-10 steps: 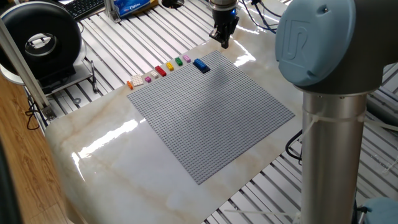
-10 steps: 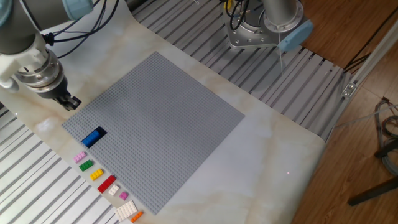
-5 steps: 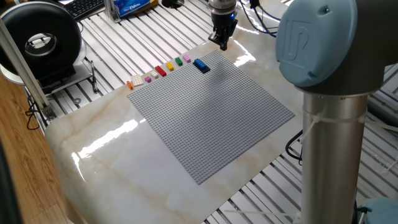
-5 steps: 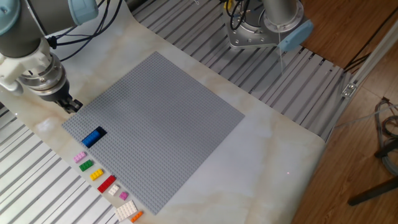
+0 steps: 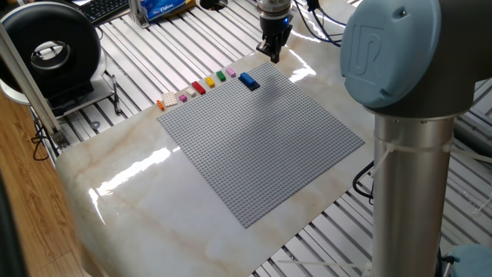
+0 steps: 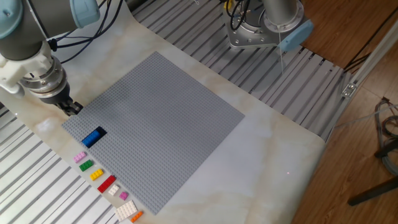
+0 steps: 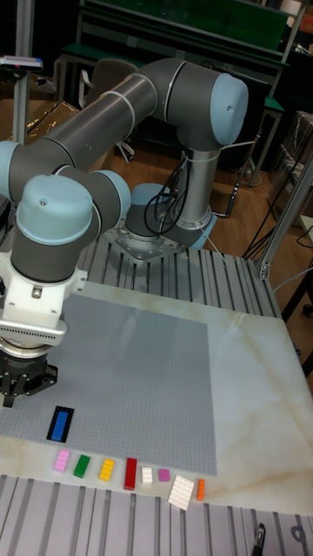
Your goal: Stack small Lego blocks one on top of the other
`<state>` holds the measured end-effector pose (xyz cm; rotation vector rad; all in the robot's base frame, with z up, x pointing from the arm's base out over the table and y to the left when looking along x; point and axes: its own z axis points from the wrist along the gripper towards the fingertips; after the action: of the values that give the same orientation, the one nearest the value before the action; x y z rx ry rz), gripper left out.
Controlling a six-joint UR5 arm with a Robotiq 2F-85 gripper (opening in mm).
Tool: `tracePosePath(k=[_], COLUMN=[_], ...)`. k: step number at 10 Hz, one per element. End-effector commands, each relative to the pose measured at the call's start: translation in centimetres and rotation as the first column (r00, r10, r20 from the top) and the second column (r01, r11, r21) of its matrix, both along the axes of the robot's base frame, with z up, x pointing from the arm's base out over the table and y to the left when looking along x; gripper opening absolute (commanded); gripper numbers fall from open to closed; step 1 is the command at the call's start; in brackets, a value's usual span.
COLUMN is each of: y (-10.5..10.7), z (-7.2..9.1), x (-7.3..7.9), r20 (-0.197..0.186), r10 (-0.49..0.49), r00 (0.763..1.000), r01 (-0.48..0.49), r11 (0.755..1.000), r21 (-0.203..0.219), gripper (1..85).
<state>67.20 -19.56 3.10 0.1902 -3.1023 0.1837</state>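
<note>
This is a robotics lab or research workshop. A grey industrial robot arm [image 7: 130,104] with pale blue joint caps is bolted by its round base [image 7: 161,230] onto a slotted aluminium bench [image 6: 292,81], with cables trailing beside it. A marble-look desk [image 5: 138,200] lies on the rails, bearing a large grey studded baseplate [image 5: 261,135]. At 11 o'clock in one fixed view sits a keyboard [image 5: 104,8]; dark shelving [image 7: 174,35] lines the back wall over a wood floor [image 6: 367,155].

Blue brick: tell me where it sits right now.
The blue brick sits on the grey baseplate near its corner, beside the row's pink brick. The gripper hangs close by over that corner.
</note>
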Motion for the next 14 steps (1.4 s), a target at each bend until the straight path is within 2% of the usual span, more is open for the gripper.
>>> tracePosePath(k=[1, 5, 14], y=[0.38, 0.07, 0.28], z=[-0.11, -0.44, -0.45], x=[0.15, 0.25, 0.54], r20=[0.006, 0.014, 0.016], r10=[-0.014, -0.022, -0.026], r00=[1.000, 1.000, 1.000], r01=[0.014, 0.022, 0.026], r11=[1.000, 1.000, 1.000], r21=[0.017, 0.005, 0.007], gripper=[1.0, 1.0, 1.0])
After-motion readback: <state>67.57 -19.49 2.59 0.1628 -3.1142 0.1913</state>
